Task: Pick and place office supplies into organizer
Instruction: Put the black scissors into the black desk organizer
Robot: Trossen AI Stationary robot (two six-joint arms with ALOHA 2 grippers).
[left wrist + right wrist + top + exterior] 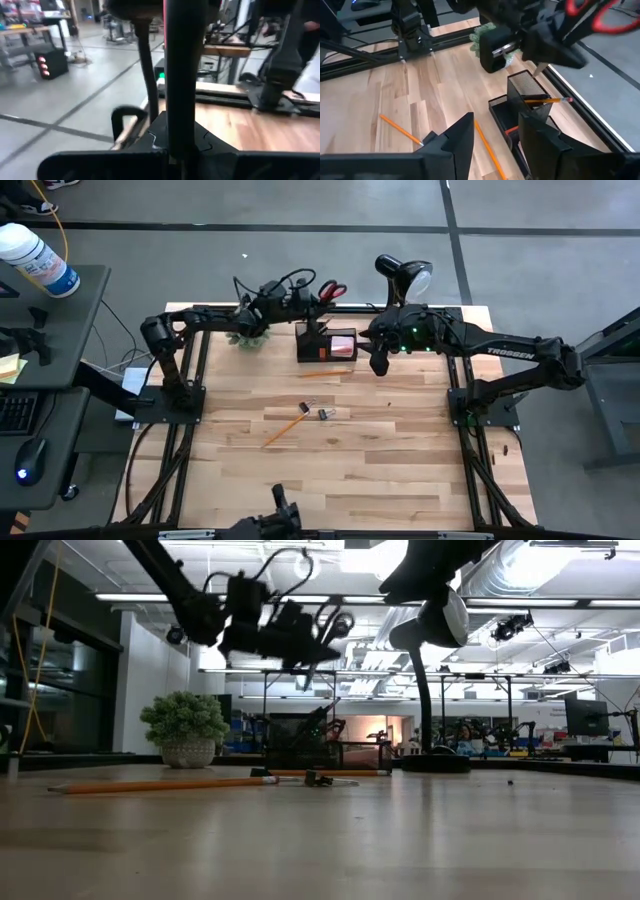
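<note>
White "TROSSEN" lettering on right arm (505,351), right claw (495,132) open beside organizer (325,343), left claw (308,296) gripping red-handled scissors (332,289) above it, pencil (285,425) loose on counter (400,450).

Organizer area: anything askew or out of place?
Yes. One orange pencil lies flat across the top of the organizer instead of standing in it. Another pencil lies loose on the table. The left claw holds the red-handled scissors above the organizer.
</note>
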